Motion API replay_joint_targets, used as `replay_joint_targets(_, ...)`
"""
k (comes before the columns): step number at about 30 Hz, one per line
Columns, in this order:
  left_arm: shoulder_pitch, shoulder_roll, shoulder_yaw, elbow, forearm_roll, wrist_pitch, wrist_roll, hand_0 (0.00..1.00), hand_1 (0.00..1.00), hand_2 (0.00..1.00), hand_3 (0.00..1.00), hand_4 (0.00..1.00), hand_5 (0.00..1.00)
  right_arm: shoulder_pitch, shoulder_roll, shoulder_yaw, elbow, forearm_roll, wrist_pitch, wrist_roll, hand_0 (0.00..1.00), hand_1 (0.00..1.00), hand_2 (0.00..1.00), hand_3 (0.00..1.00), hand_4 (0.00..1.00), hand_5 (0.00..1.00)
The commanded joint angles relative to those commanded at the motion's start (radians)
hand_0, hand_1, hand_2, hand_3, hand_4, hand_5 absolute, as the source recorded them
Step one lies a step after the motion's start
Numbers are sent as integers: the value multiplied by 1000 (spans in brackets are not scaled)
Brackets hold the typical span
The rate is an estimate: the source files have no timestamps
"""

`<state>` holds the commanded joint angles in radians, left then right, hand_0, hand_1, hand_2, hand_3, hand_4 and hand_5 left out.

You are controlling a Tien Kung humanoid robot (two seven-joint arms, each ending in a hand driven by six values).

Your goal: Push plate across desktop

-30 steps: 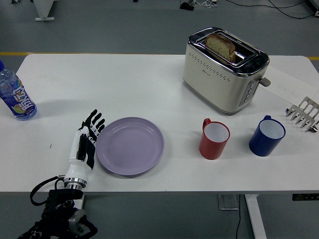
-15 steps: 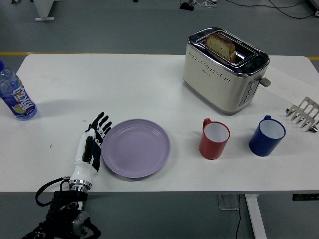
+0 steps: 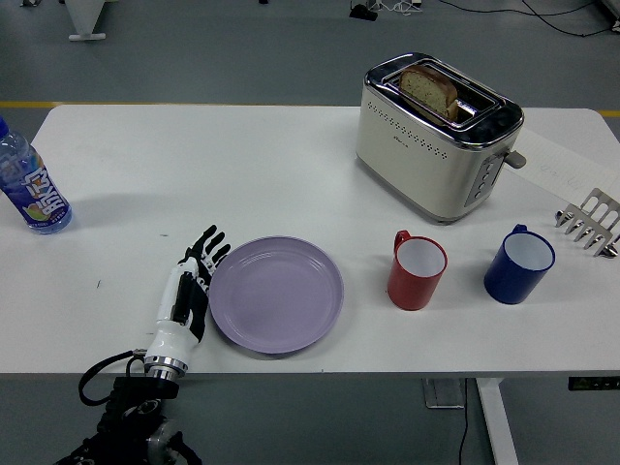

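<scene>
A lilac plate [image 3: 276, 294] lies flat on the white table [image 3: 242, 165] near its front edge, left of centre. My left hand [image 3: 192, 286] lies with its fingers straight and open, its side against the plate's left rim. It holds nothing. The right arm is out of view.
A red mug [image 3: 417, 270] stands just right of the plate, a blue mug [image 3: 519, 263] further right. A cream toaster [image 3: 436, 136] with bread stands behind them. A metal rack [image 3: 589, 224] is at the right edge, a water bottle [image 3: 29, 184] at the far left.
My left hand has moved to the right and pushed the plate to the right, closer to the red mug. The other things have not moved.
</scene>
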<state>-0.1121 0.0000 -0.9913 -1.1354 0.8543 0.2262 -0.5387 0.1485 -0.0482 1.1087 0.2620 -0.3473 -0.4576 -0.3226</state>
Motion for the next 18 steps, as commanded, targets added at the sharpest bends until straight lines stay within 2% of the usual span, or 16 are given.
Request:
replay_joint_targets(8,-13,0,39,-6,-9,0,-1,863,876,915,914,514,998,4,-1,-2,-2,3,3,4,551,451,565,579,298,467)
replay_joint_targets(18,-25,0,50,-8,-14,0,-2,864,875,915,915,513,998,9,-1,-3,-3,5,4,6,551,451,565,580,298,467)
